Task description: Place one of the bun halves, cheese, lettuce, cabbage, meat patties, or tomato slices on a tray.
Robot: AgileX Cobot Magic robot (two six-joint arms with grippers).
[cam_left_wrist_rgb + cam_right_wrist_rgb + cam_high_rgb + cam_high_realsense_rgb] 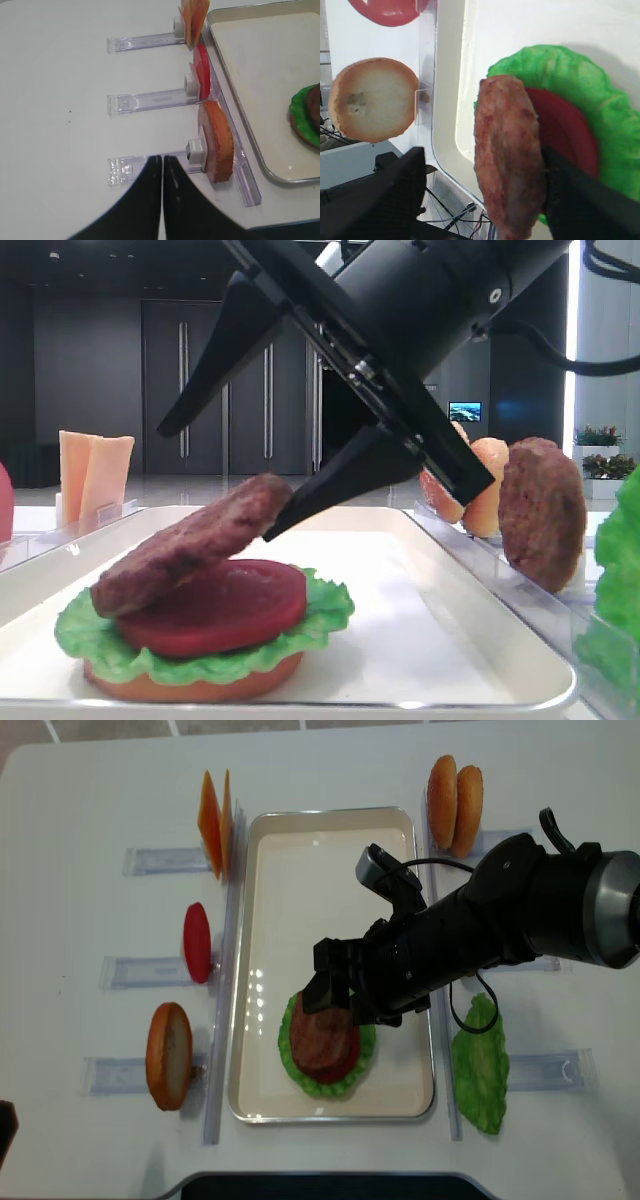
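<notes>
On the white tray (pixel 420 580) lies a stack: bun half (pixel 200 685), lettuce (pixel 330 605), tomato slice (pixel 230 610). A brown meat patty (pixel 190 540) lies tilted on the tomato, its raised end against one finger of my right gripper (pixel 213 485). That gripper is open; in the right wrist view the patty (pixel 507 160) touches the right finger (pixel 575 200) while the left finger (pixel 395 190) stands well apart. My left gripper (pixel 162 159) is shut and empty over the table, left of the tray (pixel 260 60).
Clear holders flank the tray (pixel 300 870). On the left stand cheese (pixel 215 820), a tomato slice (pixel 197 942) and a bun half (pixel 168 1055). On the right are two bun halves (pixel 455 790), a lettuce leaf (pixel 480 1065) and another patty (pixel 542 512).
</notes>
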